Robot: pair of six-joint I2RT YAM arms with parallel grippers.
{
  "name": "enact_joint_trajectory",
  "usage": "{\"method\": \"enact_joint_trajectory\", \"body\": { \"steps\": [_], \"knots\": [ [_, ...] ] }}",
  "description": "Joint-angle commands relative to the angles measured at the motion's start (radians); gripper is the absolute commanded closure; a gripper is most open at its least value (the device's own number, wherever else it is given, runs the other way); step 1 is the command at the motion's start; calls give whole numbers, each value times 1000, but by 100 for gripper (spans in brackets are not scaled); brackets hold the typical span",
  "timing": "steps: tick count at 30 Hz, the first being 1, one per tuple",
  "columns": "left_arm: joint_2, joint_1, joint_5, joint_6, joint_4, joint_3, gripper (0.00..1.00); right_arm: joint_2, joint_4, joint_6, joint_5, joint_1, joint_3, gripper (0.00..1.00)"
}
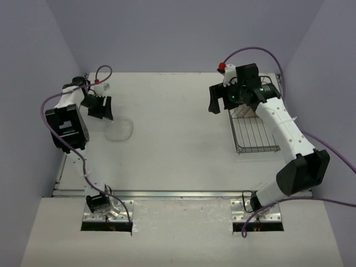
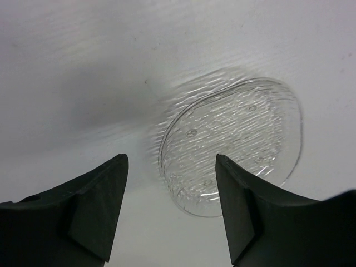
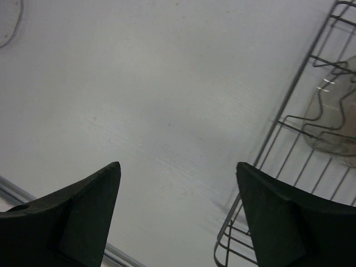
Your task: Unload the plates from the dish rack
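Down by the tabletop's (image 1: 178, 167) left edge, a clear plate (image 2: 233, 144) lies flat beneath the released left pincer (image 2: 172, 164); the right pincer (image 3: 178, 167), also released, hangs beside the dish rack (image 1: 253, 132).

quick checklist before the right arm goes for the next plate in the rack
1. Left fingers free of the clear plate: ok. They are spread apart, and the plate lies flat on the table.
2. Right fingers ready to grasp: ok. They are wide apart with nothing between them.
3. Dish rack emptied: not ok. A smoky plate stands among its prongs.
4. Right fingers lined up with that plate: not ok. They hang over bare table beside the rack's rim, with the plate off to one side.
5. Number of plates left in the rack: cannot tell. The right arm hides part of it from above.
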Motion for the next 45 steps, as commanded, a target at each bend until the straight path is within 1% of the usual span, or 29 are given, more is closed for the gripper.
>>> {"method": "enact_joint_trajectory", "body": {
  "steps": [1,2,3,4,6,8,9,10,12,13,14,19,22,28,31,33,34,35,36,37,39,43,45],
  "knots": [
    [-252,5,19,-102,20,132,37,56,-2,-18,141,-111,97,21],
    [-284,0,10,-129,27,137,35,97,-7,-32,199,-131,117,23],
    [-352,-3,-4,-142,52,130,34,119,-3,-67,234,-161,124,27],
    [-401,-22,-51,-157,77,112,32,142,4,-92,273,-177,129,29],
    [-526,-55,-124,-178,125,27,28,178,24,-126,341,-200,135,30],
    [-602,-112,-209,-182,204,-43,25,225,56,-137,399,-211,148,32],
    [-641,-123,-224,-182,230,-80,25,242,65,-139,421,-211,153,33],
    [-681,-164,-279,-184,258,-120,23,265,74,-141,445,-213,178,35],
    [-777,-215,-325,-195,307,-210,21,338,86,-145,495,-218,225,38],
    [-796,-222,-326,-203,308,-224,21,340,86,-148,496,-221,245,38],
    [-820,-229,-322,-219,311,-237,21,380,86,-150,516,-226,286,40],
    [-853,-231,-316,-225,308,-269,21,482,91,-176,540,-232,369,45],
    [-853,-232,-317,-214,308,-290,21,531,104,-201,557,-232,391,48],
    [-847,-232,-328,-207,316,-285,20,602,111,-256,584,-232,427,53],
    [-847,-232,-332,-206,317,-281,20,624,117,-286,597,-232,435,59],
    [-847,-232,-331,-211,316,-282,20,634,119,-304,605,-232,438,67],
    [-847,-232,-330,-213,315,-283,20,636,120,-312,609,-232,439,73],
    [-847,-232,-329,-216,315,-284,20,634,120,-315,612,-231,438,81],
    [-845,-232,-328,-218,317,-288,20,622,121,-315,611,-231,434,92],
    [-845,-232,-327,-219,318,-289,20,610,124,-313,611,-231,429,95],
    [-845,-232,-327,-224,320,-290,20,566,146,-312,615,-224,406,100],
    [-847,-233,-329,-231,322,-275,19,461,220,-355,656,-194,352,100],
    [-845,-232,-332,-237,322,-264,17,398,274,-399,702,-177,337,100]
  ]
}}
